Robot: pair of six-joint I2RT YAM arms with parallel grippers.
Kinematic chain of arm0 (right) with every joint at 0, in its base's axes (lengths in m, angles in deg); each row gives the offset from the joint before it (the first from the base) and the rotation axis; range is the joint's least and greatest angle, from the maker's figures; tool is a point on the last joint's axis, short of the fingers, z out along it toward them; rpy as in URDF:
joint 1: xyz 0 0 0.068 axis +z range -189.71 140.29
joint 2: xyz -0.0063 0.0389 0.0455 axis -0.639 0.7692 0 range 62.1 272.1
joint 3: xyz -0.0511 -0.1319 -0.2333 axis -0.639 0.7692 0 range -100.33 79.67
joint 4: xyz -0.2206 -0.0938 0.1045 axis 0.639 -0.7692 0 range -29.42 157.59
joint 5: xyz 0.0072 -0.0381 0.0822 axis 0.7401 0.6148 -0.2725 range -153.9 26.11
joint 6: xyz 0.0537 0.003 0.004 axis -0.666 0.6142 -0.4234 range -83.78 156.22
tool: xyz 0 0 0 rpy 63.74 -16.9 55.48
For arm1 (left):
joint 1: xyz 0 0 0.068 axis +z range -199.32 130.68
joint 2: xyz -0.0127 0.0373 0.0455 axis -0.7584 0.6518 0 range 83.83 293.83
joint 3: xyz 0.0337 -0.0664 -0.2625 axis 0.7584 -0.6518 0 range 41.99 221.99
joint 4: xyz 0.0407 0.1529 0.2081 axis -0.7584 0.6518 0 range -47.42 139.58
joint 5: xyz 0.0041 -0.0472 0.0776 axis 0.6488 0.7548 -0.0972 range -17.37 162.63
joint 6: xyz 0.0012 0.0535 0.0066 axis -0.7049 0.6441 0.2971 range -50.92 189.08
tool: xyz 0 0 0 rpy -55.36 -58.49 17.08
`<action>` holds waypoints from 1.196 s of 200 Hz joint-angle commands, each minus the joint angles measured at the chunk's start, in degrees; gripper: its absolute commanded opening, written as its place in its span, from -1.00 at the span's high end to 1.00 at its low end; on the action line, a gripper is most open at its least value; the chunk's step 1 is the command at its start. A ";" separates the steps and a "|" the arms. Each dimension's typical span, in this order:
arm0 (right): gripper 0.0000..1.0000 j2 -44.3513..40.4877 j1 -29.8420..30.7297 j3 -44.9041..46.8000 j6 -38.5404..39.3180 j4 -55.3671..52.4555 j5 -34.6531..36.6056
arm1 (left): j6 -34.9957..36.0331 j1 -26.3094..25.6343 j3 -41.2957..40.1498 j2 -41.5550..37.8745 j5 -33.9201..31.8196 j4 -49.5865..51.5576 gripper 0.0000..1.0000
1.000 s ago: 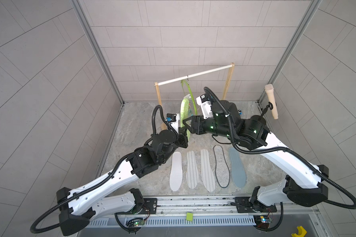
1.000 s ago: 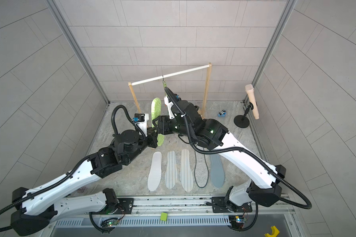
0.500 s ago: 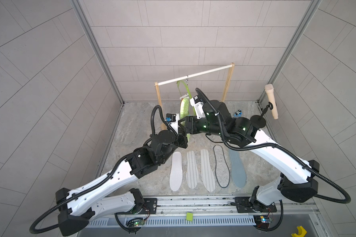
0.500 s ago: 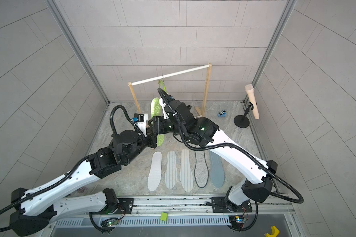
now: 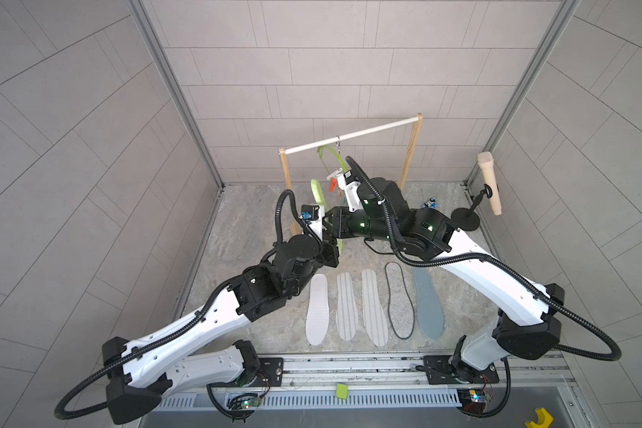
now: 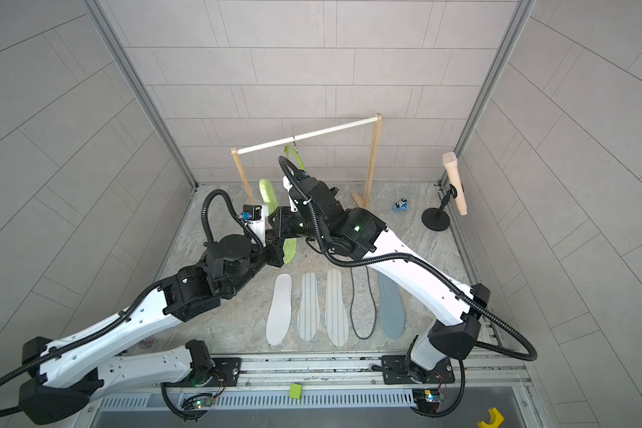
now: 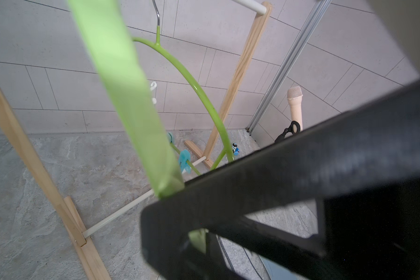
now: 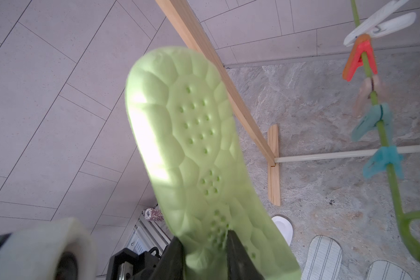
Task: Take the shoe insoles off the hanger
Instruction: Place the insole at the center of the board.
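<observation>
Two arms, left arm (image 5: 215, 318) and right arm (image 5: 497, 281), meet over the middle of the counter (image 5: 245, 229), in front of the wooden rack (image 5: 410, 148).

The hanger (image 7: 192, 80) hangs by its hook from the rack's white rod.

Five insoles lie flat in a row near the front edge, side by side but not touching: white dotted insole (image 5: 317, 307), two striped insoles (image 5: 346, 307) (image 5: 373, 307), grey felt insole (image 5: 399, 300), blue-grey insole (image 5: 427, 304).

The mint insole (image 8: 192, 145) is off the hanger, standing roughly upright between the arms, just beside the hanger and clear of its pins.

The left tool (image 7: 199, 240) is clamped on its lower end. The right tool (image 8: 204, 238) straddles it further up, one finger (image 8: 238, 257) across its face. It grips the insole.

On the hanger's bar I see a white pin (image 8: 378, 21), a red pin (image 8: 360, 60) and two teal pins (image 8: 374, 121) (image 8: 383, 161).
</observation>
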 commanded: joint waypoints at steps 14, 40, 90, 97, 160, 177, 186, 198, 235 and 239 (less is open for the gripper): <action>0.65 0.62 0.19 -1.13 -0.32 0.76 0.10 | 3.43 -1.98 3.68 0.98 -0.73 0.27 1.00; 0.87 0.22 0.11 -1.12 -0.42 1.09 0.11 | 4.14 -2.21 3.81 0.97 -1.84 0.39 1.00; 1.00 -3.29 -2.18 3.05 -2.93 6.67 -1.06 | 4.55 -2.23 4.05 0.26 -2.43 0.35 0.12; 1.00 -4.27 -3.31 4.58 -3.69 8.25 -1.73 | 4.57 -2.22 3.99 -0.03 -2.09 0.30 -0.09; 1.00 -13.11 -17.85 14.34 -6.11 15.19 -15.63 | -2.97 2.69 8.23 -5.28 13.36 7.20 -0.42; 1.00 -16.16 -22.79 17.75 -7.58 19.33 -22.98 | -7.87 8.80 11.25 -4.71 25.77 8.54 -0.41; 1.00 -17.48 -25.79 19.16 -9.01 20.22 -26.84 | -10.35 12.37 12.40 -4.11 32.47 7.81 -0.41; 1.00 -19.13 -29.20 20.60 -9.50 21.14 -30.83 | -14.68 16.68 12.89 -3.46 40.26 4.85 -0.41; 1.00 -20.17 -34.77 22.49 -15.51 28.47 -42.75 | -36.07 23.46 8.74 1.41 57.81 -19.31 -0.41; 1.00 -19.92 -34.77 22.14 -16.24 28.64 -43.49 | -37.35 23.42 8.76 2.07 58.53 -21.15 -0.41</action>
